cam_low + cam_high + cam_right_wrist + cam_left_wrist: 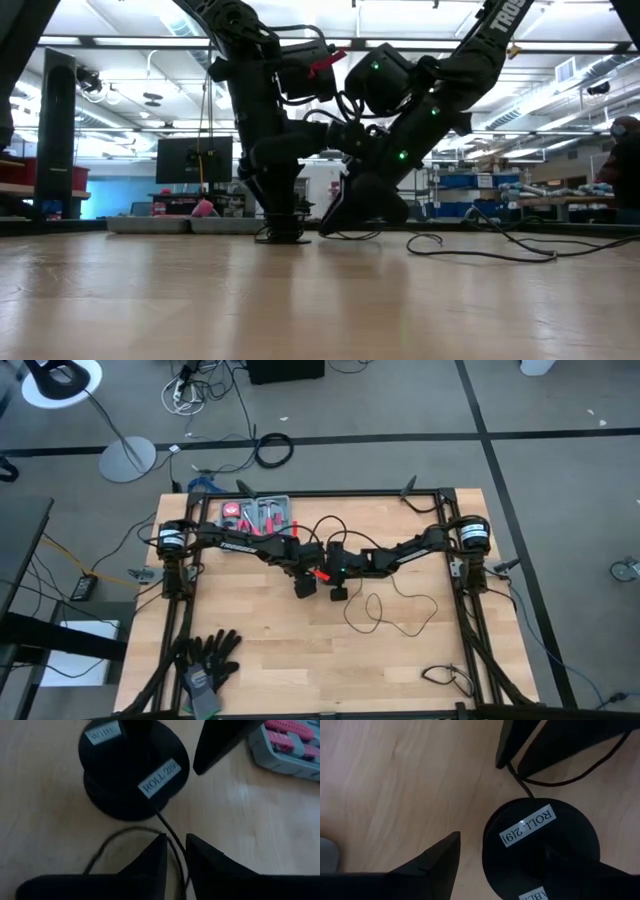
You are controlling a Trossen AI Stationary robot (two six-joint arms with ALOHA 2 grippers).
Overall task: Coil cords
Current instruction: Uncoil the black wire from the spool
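Near the table's middle, the right gripper [175, 851] is lowered to the wood with its fingers [150, 857] nearly together around the thin black wire [167, 827]; whether the wire is actually pinched cannot be told. Just beside it, the left gripper [520, 865] is held with fingers apart, one on each side of a black spool [540, 847] labelled "ROLL 219", which the wire runs from. More of the wire is seen trailing in loose loops [400, 605] across the wooden table [300, 670] on the right arm's side. A grey tray of red tools [255, 513] and dark gloves [205, 657] are seen farther off.
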